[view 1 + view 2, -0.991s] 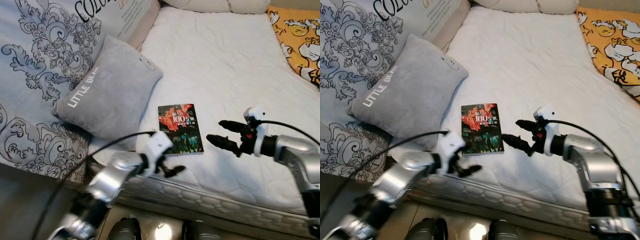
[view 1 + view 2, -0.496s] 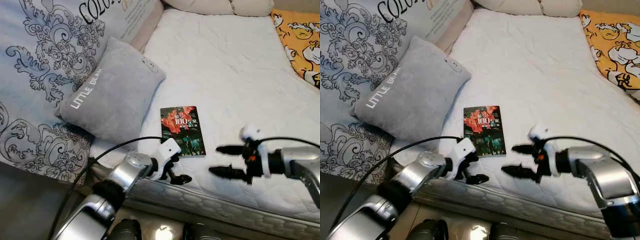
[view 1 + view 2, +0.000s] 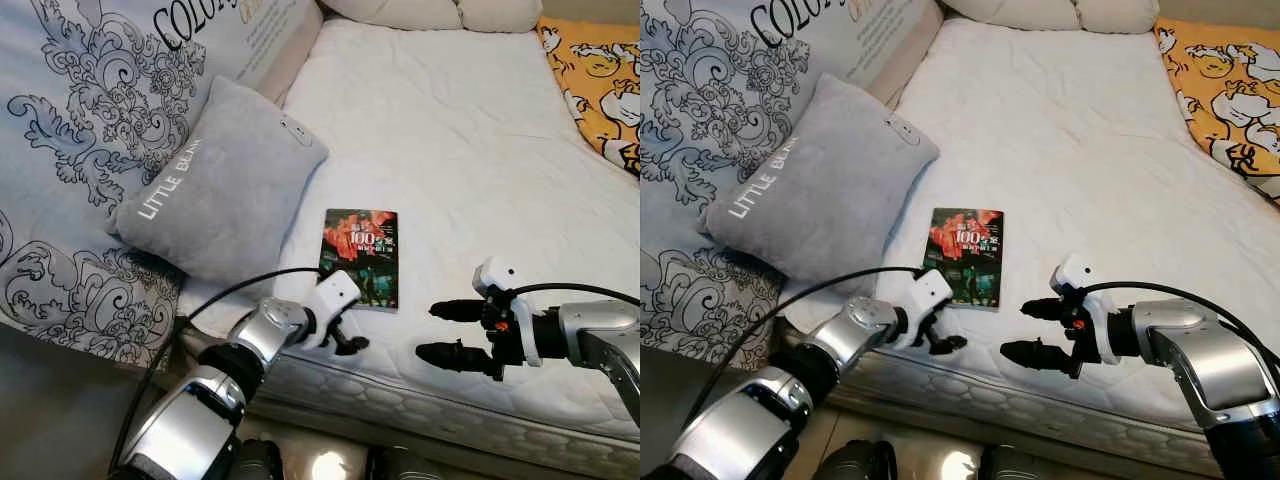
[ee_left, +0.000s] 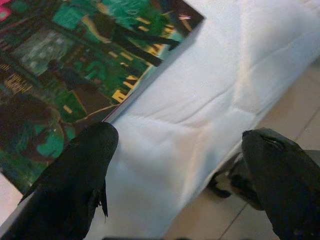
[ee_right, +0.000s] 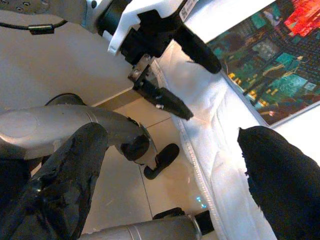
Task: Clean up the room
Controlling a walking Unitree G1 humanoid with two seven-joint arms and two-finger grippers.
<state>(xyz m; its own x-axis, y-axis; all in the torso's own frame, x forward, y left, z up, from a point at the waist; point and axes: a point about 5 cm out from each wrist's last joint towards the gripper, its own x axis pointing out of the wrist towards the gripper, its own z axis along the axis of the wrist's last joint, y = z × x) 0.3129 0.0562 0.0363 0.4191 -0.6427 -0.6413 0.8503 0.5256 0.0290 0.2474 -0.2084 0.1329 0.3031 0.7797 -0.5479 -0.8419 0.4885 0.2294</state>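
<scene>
The left end effector has reached the book's near edge.

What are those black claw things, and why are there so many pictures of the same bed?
This is a robot tidying a room. The black claws are its grippers, one on each silver arm. Two pictures come from cameras in its head, looking down at the bed. The other two come from little cameras on its wrists, looking along the claws. On the white mattress lies a book with a dark, colourful cover. Beside it a grey pillow leans on a patterned blanket, and a yellow blanket sits at the far corner. The left gripper is at the mattress edge right by the book, fingers open. The right gripper hovers nearby, also open. Neither holds anything.
</scene>
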